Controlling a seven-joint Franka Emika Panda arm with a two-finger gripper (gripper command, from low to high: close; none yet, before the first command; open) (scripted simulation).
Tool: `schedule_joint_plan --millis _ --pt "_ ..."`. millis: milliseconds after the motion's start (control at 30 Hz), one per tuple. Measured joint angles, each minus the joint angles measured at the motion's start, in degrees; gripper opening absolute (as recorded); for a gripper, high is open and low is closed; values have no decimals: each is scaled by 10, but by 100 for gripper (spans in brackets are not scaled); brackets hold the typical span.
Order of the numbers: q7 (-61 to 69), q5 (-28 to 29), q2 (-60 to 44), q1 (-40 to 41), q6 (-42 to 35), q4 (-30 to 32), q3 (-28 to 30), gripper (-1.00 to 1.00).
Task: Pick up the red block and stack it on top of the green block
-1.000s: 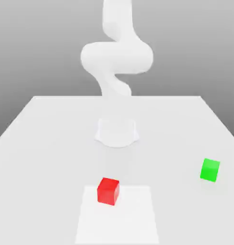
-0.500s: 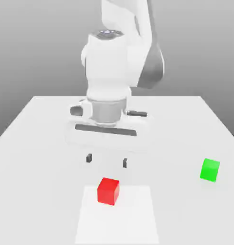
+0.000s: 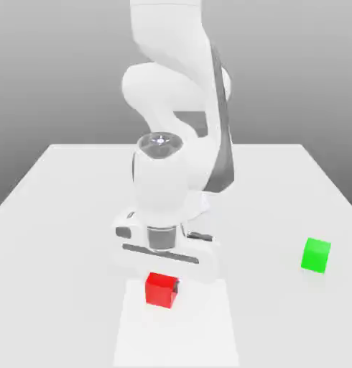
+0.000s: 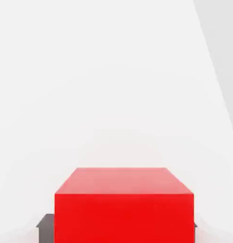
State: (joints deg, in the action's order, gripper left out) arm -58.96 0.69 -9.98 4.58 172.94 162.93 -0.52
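Observation:
The red block (image 3: 161,290) rests on the white table (image 3: 57,215), near its front edge. My gripper (image 3: 163,284) has come straight down over it, and the wide white hand hides the block's top edge. In the hand view the red block (image 4: 123,205) sits between my dark fingertips (image 4: 46,222), which press against its two sides, so the gripper is shut on it. The green block (image 3: 316,255) stands alone toward the exterior view's right, well apart from the hand.
A slightly brighter rectangular patch (image 3: 177,336) marks the table under and in front of the red block. The arm's bulky white links (image 3: 172,79) rise behind the hand above the middle of the table.
The hand dropped from above the table down onto the red block. Its fingers, spread wide half a second ago, have closed on the block's sides. Neither block has moved.

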Motion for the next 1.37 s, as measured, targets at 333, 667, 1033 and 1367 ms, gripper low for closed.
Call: schedule_joint_plan --millis 333,667,1033,1367 --pt "9 -14 139 -52 -128 11 -31 -100" --pt "20 -36 151 -186 -165 -15 -125 -100" --pt "34 -62 159 -319 -199 -44 -241 -100" --pt "-74 88 29 -339 -88 -52 -205 100"
